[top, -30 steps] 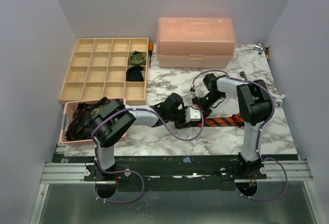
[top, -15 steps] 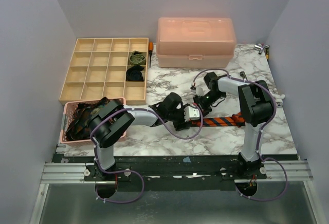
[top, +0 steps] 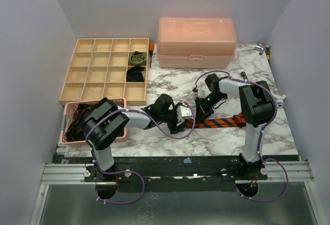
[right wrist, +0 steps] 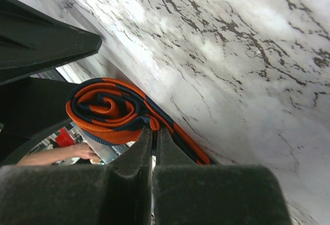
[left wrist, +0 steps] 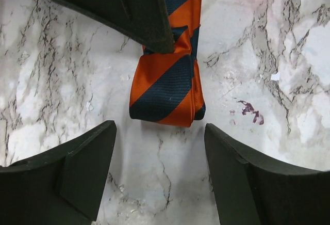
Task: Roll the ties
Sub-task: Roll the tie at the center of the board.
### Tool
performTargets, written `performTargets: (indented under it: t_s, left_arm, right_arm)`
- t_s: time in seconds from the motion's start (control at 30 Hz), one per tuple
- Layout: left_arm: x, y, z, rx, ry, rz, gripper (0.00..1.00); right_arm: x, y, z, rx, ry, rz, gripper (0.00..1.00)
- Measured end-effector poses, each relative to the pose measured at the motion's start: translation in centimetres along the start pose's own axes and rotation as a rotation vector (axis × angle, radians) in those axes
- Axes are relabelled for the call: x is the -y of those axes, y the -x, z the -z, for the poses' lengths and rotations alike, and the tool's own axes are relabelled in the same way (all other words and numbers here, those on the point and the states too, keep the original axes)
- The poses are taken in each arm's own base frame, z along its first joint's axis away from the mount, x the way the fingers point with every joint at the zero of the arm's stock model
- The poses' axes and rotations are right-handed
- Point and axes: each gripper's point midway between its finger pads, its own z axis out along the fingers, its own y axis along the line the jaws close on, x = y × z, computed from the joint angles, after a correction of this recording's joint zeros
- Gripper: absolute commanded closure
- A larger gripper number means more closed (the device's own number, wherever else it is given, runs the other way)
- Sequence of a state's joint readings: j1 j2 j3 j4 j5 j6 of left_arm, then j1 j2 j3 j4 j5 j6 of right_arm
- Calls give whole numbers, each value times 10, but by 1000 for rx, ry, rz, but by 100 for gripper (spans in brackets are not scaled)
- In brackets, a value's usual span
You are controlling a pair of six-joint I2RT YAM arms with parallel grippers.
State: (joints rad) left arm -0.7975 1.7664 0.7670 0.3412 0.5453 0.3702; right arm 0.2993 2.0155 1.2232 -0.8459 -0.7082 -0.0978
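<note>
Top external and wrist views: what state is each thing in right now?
striped tie: end rolled, rest flat on table
left gripper: open, clear of the tie
right gripper: shut on striped tie
pink box: lid closed
olive tie: rolled, in tray compartment
black tie: rolled, in tray compartment
</note>
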Motion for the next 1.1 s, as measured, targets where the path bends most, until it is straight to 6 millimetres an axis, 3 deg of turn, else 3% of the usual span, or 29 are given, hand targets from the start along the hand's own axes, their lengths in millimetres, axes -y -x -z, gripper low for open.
performTargets:
  t_s: [0.23,0.63,0.77,0.87,1.1]
  left_arm:
    - [5,8,-11,24,-31,25,50]
    - [12,53,-30,87,-70,19,50]
    - [11,46,-40,66,-75,31,51]
    - [10,29,-47,30,-67,41,55]
    - [4,28,-50,20,-44,29,71]
  right_arm:
    - [0,-1,-1,6,0,-11,100]
    - [0,-1,-1,11,1,-10,100]
    - [0,-1,-1,12,1,-14,100]
    - [0,0,-1,13,3,-14,100]
    - [-1,0,-1,15,12,-11,99]
